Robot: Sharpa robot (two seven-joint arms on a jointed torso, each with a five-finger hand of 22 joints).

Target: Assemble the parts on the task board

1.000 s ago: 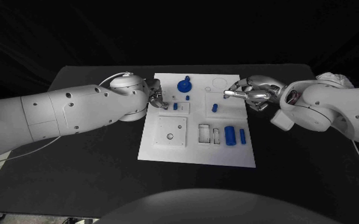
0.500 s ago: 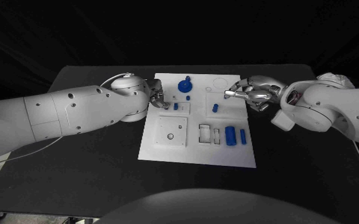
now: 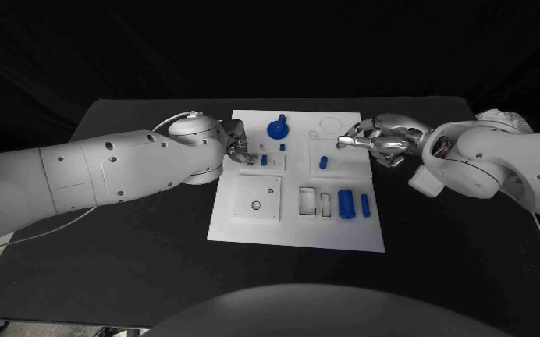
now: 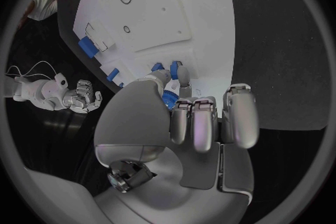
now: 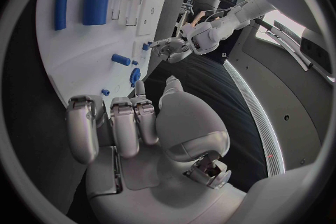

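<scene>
Tabletop: black tabletop against a dark backdrop, with the white task board lying in its middle between the two arms.
Task board: several blue parts rest on it. A round blue part sits toward the far edge, a small blue peg mid-board, and a wide blue cylinder with a slim blue bar beside it toward the near right.
Left hand: left hand is at the board's left edge, by a small blue part standing in a recess. In the left wrist view the left hand's fingers curl down over that part; whether they truly clamp it cannot be told.
Right hand: right hand hovers over the board's right edge, fingers curled together with nothing seen in them. In the right wrist view the same fingers hang apart from the board.
Risk: judging from the pose, the left fingertips sit on a very small part; a slight sideways push could tip it in its recess or jam it crooked.
Second risk: a poor hold could let it skid across the smooth plate and knock the neighbouring pieces.
</scene>
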